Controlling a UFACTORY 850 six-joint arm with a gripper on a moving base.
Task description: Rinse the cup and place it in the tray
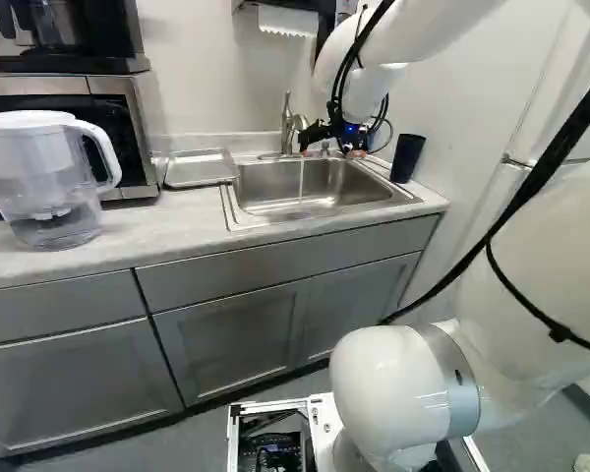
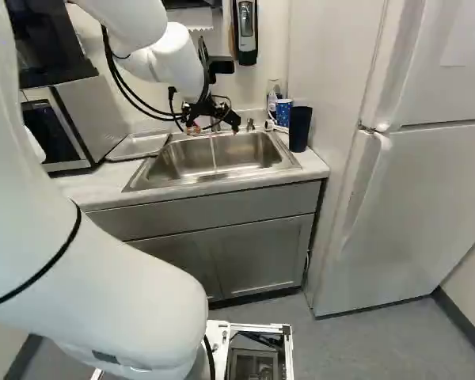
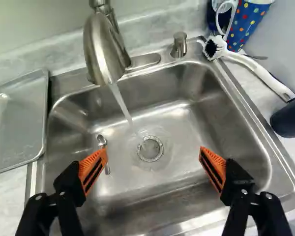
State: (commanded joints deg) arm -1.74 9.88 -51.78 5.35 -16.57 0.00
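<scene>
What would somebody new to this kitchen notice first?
Probably the thin stream of water running from the curved brushed-metal faucet into the stainless-steel sink. Next, the black gripper with vivid orange pads, spread open over that sink. Then perhaps the blue cup with multicoloured dots, by the sink's back corner near a white-handled brush.
</scene>
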